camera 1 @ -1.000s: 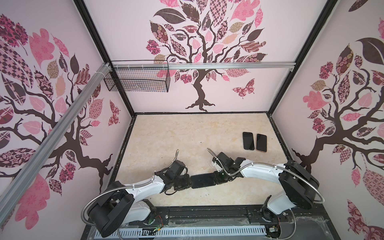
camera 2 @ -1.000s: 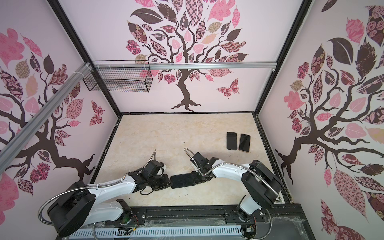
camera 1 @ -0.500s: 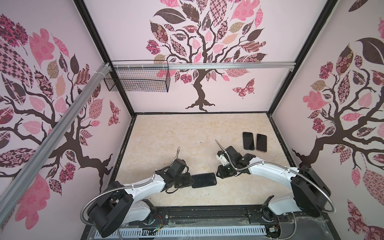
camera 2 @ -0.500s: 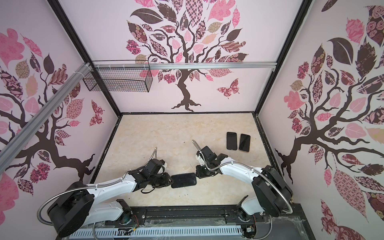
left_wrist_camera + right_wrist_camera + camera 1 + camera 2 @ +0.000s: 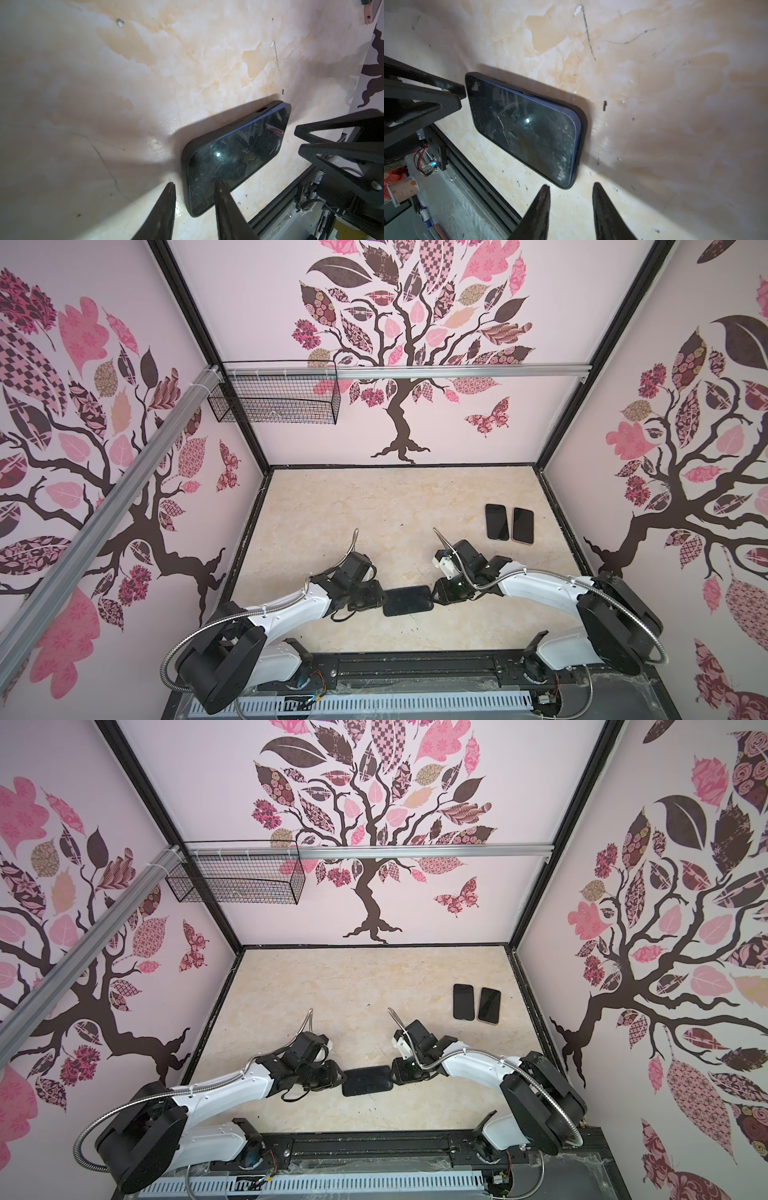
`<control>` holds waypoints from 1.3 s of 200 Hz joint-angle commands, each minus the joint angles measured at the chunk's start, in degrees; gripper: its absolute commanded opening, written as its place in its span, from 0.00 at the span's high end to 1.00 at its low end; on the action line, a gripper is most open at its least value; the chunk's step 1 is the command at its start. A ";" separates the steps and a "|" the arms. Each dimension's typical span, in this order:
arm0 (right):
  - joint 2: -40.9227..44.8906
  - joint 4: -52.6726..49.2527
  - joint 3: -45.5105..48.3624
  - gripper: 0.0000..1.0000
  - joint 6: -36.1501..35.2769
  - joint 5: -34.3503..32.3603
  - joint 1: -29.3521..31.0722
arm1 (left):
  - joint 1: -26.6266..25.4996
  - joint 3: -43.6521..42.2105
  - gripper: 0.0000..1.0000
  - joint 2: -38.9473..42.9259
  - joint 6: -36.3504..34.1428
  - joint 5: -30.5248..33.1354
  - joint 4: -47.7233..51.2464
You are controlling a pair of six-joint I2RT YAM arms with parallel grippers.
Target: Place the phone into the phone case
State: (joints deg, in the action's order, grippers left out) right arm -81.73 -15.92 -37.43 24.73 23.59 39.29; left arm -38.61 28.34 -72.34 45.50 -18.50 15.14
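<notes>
Walls [image 5: 457,418]: pale pink panels with brown and pink tree decals close the scene at the back and on both sides in both top views.
Table [image 5: 374,506]: a cream, marble-patterned surface fills the lower middle of both top views.
Rail [image 5: 457,372]: a silver bar runs across the back wall in the upper half of the frame.
Left arm [image 5: 286,610]: white and black, it reaches from the lower left toward the middle of the frame.
Right arm [image 5: 540,587]: it reaches from the lower right toward the middle.
Wire basket [image 5: 272,402]: a black mesh box hangs from the rail, upper left of centre.
Phone [image 5: 407,600]: it lies flat, screen up, at the lower centre of both top views, lengthwise between the two grippers. In the right wrist view its dark-blue edge [image 5: 550,104] shows along one long side.
Phone case [image 5: 184,158]: a black shell wraps the phone's sides and corners.
Spare phones [image 5: 497,521]: two dark handsets lie side by side, just apart, right of centre near the right wall.
Left gripper [image 5: 195,186]: its fingers [image 5: 170,199] stand apart at the phone's near short end and clamp nothing.
Right gripper [image 5: 571,186]: its fingers [image 5: 542,203] are spread, with the tips just short of the phone's other end and nothing between them.
</notes>
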 commanded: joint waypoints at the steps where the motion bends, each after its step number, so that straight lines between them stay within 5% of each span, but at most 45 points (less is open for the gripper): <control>1: -2.02 4.01 1.19 0.64 1.36 2.83 -0.15 | 0.16 -0.62 0.65 0.81 0.26 -0.33 -0.37; 87: -5.03 11.88 4.69 0.76 5.15 7.11 -0.11 | 0.02 0.92 0.72 -5.24 -2.39 -2.06 -2.45; 178: 4.22 12.56 10.80 0.80 7.87 10.66 -0.03 | -0.13 3.85 0.73 -8.47 -4.63 -2.60 -2.47; 227: 8.49 -1.20 5.81 0.73 4.03 -4.28 -0.11 | -0.12 5.19 0.67 -7.18 -4.77 -0.68 0.56; 260: 8.36 -3.81 1.17 0.72 1.83 -5.02 -0.33 | 0.57 4.96 0.65 -5.61 -4.39 0.31 0.62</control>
State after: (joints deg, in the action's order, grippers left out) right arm -74.41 -15.18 -32.08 29.54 22.17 38.92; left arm -38.54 31.73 -79.22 41.76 -20.23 14.70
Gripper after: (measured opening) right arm 0.280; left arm 0.348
